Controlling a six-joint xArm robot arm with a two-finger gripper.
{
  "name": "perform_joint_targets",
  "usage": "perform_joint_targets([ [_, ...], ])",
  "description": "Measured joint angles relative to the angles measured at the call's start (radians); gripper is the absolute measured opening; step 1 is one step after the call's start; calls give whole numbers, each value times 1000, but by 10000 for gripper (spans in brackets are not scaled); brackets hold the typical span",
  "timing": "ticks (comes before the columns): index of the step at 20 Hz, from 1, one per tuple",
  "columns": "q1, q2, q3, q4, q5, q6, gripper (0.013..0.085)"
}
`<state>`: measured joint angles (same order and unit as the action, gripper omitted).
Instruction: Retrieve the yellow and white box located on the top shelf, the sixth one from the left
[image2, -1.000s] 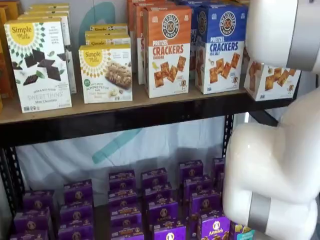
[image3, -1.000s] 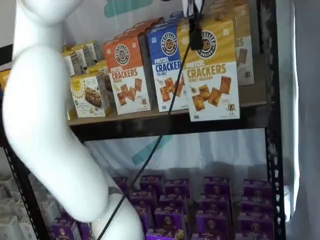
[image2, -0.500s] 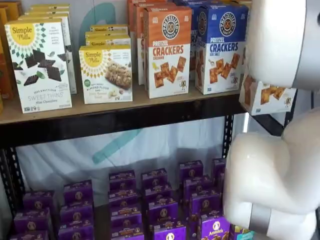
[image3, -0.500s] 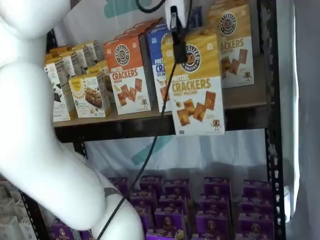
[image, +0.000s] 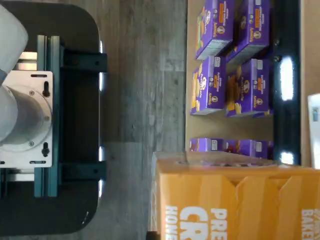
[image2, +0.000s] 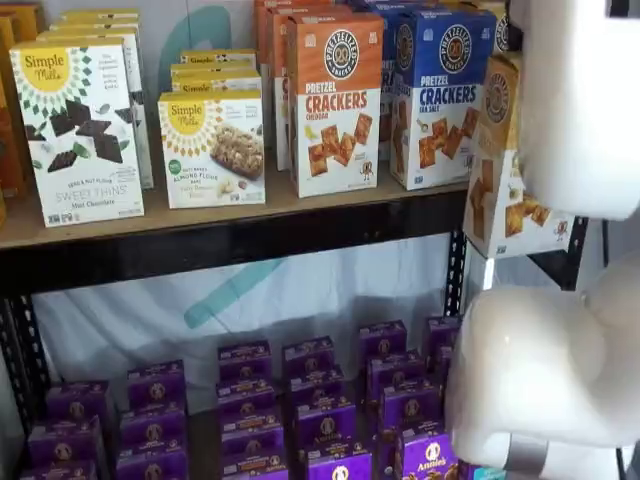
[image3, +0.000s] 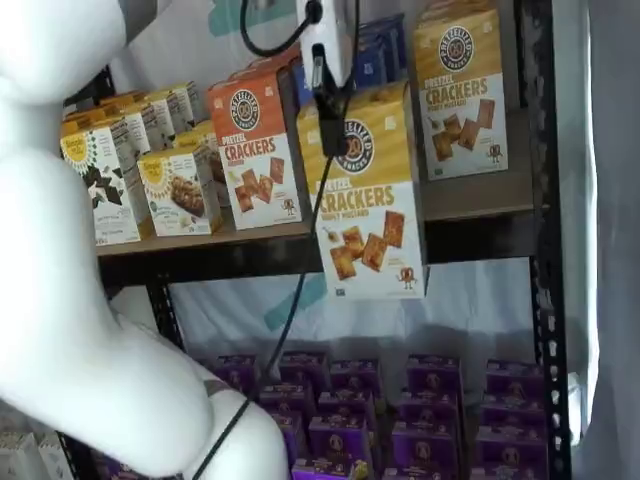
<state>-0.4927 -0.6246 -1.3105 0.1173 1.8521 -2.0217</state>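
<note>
1. Since half a second ago the tall yellow and white pretzel-crackers carton (image3: 366, 195) has come further out and lower – clear of the long tan wooden top shelf (image3: 470, 198), its lower part now hanging below the shelf's black front beam.
2. The black fingers (image3: 327, 80) are closed on the carton's top edge; the carton hangs directly beneath them, just in front of the blue-topped crackers carton (image2: 441, 95).
3. Its long axis runs near vertical, slightly tilted – printed front facing out from the shelves, yellow end up.
</note>
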Motion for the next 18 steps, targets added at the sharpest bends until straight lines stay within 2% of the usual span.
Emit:
perform_joint_targets([
  [4, 57, -17, 38, -14, -9, 51, 650],
  [9, 96, -27, 68, -25, -19, 86, 650],
  [18, 117, -30, 98, -36, -36, 103, 650],
])
